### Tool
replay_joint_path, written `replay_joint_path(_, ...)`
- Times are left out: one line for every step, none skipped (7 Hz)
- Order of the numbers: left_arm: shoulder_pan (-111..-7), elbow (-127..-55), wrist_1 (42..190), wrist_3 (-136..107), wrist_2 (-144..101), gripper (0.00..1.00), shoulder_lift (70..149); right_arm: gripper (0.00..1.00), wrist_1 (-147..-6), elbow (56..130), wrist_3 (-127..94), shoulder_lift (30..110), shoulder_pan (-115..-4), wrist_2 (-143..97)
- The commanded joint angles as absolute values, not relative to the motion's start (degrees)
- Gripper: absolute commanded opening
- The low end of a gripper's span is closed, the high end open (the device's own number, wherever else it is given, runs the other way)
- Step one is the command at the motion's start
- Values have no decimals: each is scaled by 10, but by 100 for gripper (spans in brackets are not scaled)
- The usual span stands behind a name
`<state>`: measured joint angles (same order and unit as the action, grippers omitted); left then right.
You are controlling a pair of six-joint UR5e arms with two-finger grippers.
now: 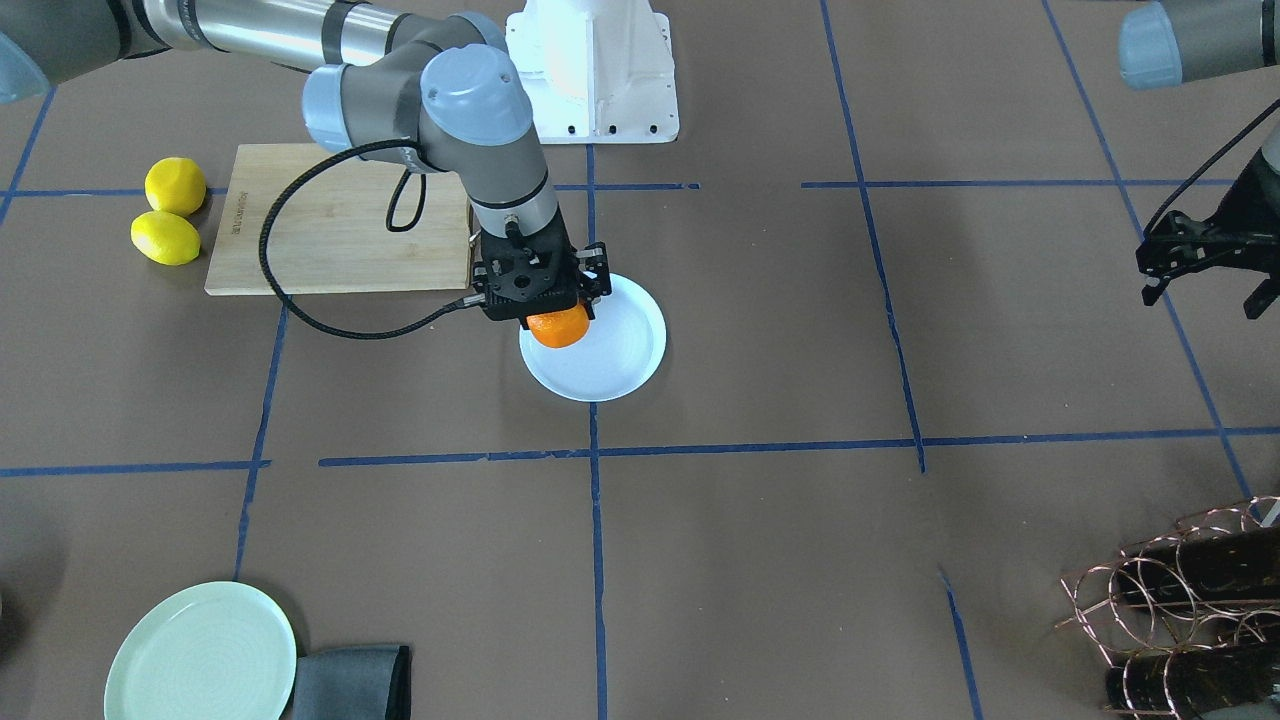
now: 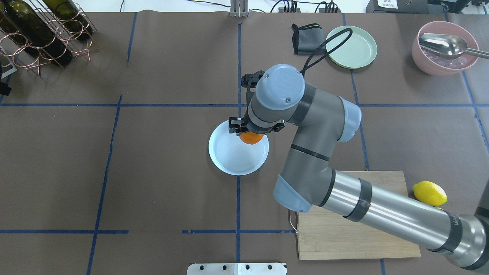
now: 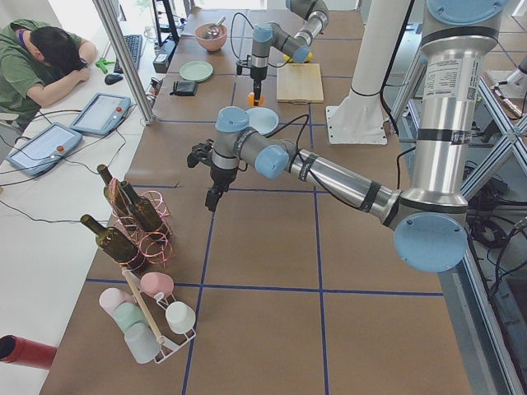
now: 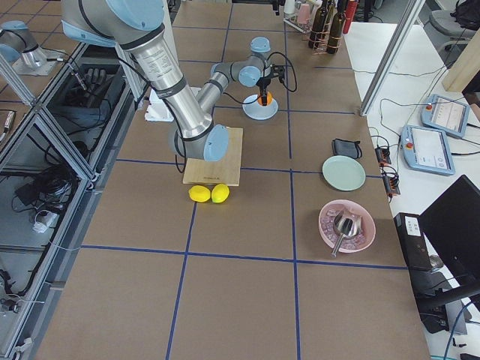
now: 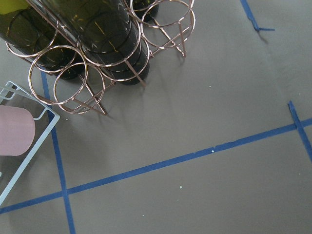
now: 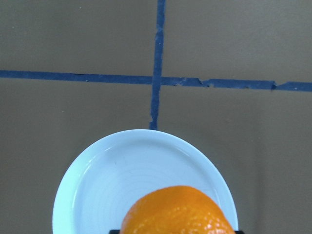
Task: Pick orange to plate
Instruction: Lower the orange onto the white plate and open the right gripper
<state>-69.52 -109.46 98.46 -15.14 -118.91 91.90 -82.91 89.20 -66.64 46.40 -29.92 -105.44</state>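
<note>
The orange (image 1: 558, 327) sits between the fingers of my right gripper (image 1: 548, 312), which is shut on it and points straight down. It hangs just over the far side of the white plate (image 1: 620, 355) at the table's middle. From overhead the orange (image 2: 251, 138) shows under the wrist, over the plate's (image 2: 233, 156) far rim. In the right wrist view the orange (image 6: 178, 212) fills the bottom edge above the plate (image 6: 107, 185). My left gripper (image 1: 1200, 293) hovers open and empty far off to the side.
Two lemons (image 1: 170, 212) lie beside a wooden cutting board (image 1: 340, 220). A pale green plate (image 1: 200, 652) and a dark cloth (image 1: 350, 682) sit at the operators' edge. A wine bottle rack (image 1: 1170, 600) stands near my left gripper. A pink bowl with a spoon (image 2: 445, 47) is at the far right.
</note>
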Motion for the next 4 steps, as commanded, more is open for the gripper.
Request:
replay_joint_path(-723,-1080,985,-136,-1193,100,906,0,-827,798,-665,412,-274,-1020)
replay_joint_path(-726,-1079,986,-136,-1205,100,899,0,-827,797,-664,410,-274,-1020)
replay_joint_path(-727,-1078,992,-135,-1206,100,882,21,-828,796,-667,410,-274,-1023)
replay_joint_path(-729,-1078,992,-134,-1207,100,882,99,-829,800,-668,410,-274,-1026)
